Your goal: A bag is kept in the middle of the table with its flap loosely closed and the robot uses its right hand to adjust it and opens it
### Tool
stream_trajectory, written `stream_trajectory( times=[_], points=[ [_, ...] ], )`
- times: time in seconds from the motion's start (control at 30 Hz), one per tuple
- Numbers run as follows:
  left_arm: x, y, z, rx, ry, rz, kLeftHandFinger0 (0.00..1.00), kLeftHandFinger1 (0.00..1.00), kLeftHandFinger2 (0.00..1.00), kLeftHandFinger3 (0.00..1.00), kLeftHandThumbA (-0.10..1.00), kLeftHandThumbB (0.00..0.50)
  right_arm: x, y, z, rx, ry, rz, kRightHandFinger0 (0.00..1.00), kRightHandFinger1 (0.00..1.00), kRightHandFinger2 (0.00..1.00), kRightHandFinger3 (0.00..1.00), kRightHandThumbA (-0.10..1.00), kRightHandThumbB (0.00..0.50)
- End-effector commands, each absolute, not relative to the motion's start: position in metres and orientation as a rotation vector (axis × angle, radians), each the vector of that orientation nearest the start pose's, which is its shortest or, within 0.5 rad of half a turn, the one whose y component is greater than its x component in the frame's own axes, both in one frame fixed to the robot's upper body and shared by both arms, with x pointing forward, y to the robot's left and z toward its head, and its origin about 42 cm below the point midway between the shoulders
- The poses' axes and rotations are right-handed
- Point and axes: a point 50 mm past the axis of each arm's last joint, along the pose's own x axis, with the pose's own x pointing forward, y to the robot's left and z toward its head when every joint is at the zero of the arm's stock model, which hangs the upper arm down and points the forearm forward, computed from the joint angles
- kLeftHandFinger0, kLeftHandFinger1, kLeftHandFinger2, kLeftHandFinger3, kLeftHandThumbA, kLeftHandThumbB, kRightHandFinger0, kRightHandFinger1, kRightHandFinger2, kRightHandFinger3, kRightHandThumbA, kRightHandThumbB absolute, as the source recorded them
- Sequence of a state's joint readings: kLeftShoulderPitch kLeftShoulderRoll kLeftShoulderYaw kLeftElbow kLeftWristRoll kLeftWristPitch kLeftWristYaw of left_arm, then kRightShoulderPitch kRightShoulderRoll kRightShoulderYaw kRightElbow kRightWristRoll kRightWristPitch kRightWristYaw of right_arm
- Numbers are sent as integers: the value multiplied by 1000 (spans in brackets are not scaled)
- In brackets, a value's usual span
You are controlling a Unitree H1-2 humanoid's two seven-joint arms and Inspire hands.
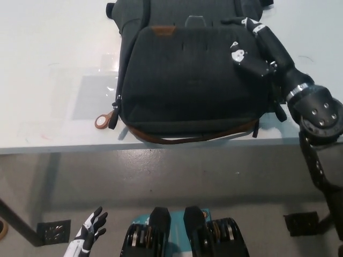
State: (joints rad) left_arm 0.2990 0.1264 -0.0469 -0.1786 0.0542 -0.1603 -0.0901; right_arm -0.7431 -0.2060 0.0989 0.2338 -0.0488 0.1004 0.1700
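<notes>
A dark grey backpack [187,91] lies flat in the middle of the white table [48,69], its front flap [182,59] facing up with a brown tag [163,30] near the flap's far edge. My black right hand [251,47] rests on the flap's far right corner and is still mostly open there, thumb on top. The forearm runs back along the bag's right side. My white left hand [88,236] hangs low at the picture's lower left, below the table, open with fingers apart.
A zipper pull with a brown ring [102,121] sticks out of the bag's left side near the table's front edge. A metal buckle [196,20] shows above the flap. A table leg [16,222] stands on the grey floor at lower left.
</notes>
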Motion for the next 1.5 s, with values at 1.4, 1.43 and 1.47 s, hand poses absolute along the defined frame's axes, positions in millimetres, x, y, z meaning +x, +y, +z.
stream_trajectory(
  times=[1.4, 1.43, 1.47],
  points=[
    [218, 249, 113, 224, -143, -148, 1000, 1000, 1000, 1000, 1000, 47, 267, -206, 126, -687, -220, 572, 1000, 1000, 1000, 1000, 1000, 289],
    [220, 249, 114, 223, -146, -149, 1000, 1000, 1000, 1000, 1000, 48, 264, -207, 121, -692, -213, 570, 1000, 1000, 1000, 1000, 1000, 281],
    [221, 249, 115, 224, -150, -150, 1000, 1000, 1000, 1000, 1000, 48, 262, -209, 117, -693, -199, 566, 1000, 1000, 1000, 1000, 1000, 277]
  ],
)
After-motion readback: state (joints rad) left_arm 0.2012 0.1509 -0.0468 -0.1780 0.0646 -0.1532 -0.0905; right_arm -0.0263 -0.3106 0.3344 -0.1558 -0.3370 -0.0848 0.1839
